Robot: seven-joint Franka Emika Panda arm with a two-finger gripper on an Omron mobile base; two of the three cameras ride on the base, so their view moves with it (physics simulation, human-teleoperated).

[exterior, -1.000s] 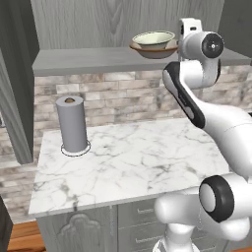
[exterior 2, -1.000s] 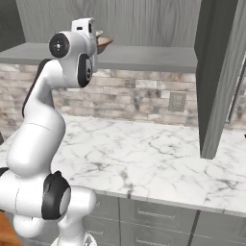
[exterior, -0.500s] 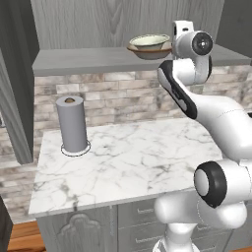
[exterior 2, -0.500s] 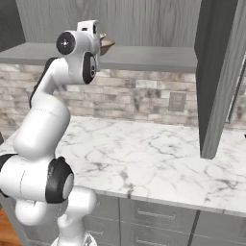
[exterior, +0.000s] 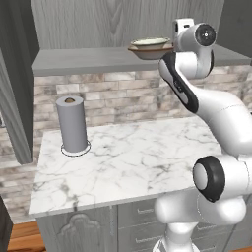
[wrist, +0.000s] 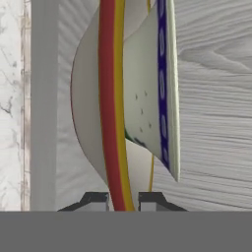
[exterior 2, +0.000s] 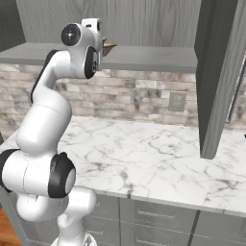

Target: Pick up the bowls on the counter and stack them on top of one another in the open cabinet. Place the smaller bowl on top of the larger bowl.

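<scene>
The larger bowl (exterior: 147, 53), wide and brown-rimmed, sits level with the shelf (exterior: 88, 61) of the open cabinet, and the pale smaller bowl (exterior: 149, 43) is nested inside it. My gripper (exterior: 170, 48) is shut on the larger bowl's right rim. In the hand view that rim (wrist: 109, 98) runs red and yellow between my fingertips (wrist: 123, 199), with the smaller bowl (wrist: 147, 98) just beyond it. I cannot tell whether the larger bowl rests on the shelf or hangs just above it. In the right base view its brown edge (exterior 2: 109, 46) pokes out past my hand (exterior 2: 104, 45).
A grey paper-towel cylinder (exterior: 72, 123) stands at the back left of the marble counter (exterior: 138, 162). Open cabinet doors hang down at the left (exterior: 15, 98) and at the right (exterior 2: 216, 72). A wall socket (exterior 2: 177, 101) sits in the brick backsplash.
My hand has carried the nested bowls a little to the left along the shelf and slightly lower. The grip has stayed shut.
</scene>
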